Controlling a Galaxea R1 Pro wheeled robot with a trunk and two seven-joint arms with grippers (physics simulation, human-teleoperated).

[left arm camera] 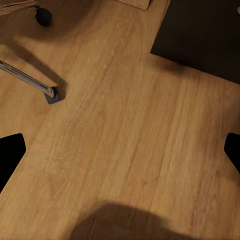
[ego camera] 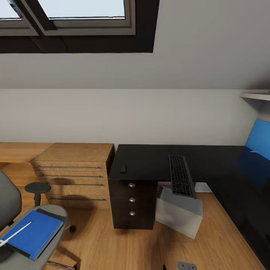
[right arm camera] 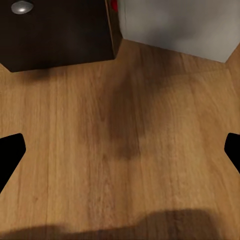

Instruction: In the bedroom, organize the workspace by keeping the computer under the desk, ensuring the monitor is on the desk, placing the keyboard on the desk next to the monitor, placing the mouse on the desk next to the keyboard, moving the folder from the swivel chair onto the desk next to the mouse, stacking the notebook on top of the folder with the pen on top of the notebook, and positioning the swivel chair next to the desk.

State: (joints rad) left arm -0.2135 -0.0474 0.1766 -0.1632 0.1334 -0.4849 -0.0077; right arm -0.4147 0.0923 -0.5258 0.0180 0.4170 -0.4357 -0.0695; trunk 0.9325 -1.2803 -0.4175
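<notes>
Folder [ego camera: 33,234], bright blue, lies flat on the seat of the grey chair [ego camera: 9,202] at the lower left of the head view, with the white pen [ego camera: 15,233] resting slantwise across it. Right of the chair stands a light-wood chest [ego camera: 73,174], and next to that the black desk [ego camera: 150,161] with its three-knob drawer unit [ego camera: 132,204]. On the desk the keyboard [ego camera: 180,175] lies lengthwise near the inner corner, its near end jutting past the edge, and the small mouse [ego camera: 123,169] sits near the left front edge. The grey computer [ego camera: 180,212] stands on the wood floor [left arm camera: 130,135] under the desk, just beside the drawers. Both grippers, left [left arm camera: 120,155] and right [right arm camera: 120,155], hang over the floor with fingers wide apart, holding nothing.
</notes>
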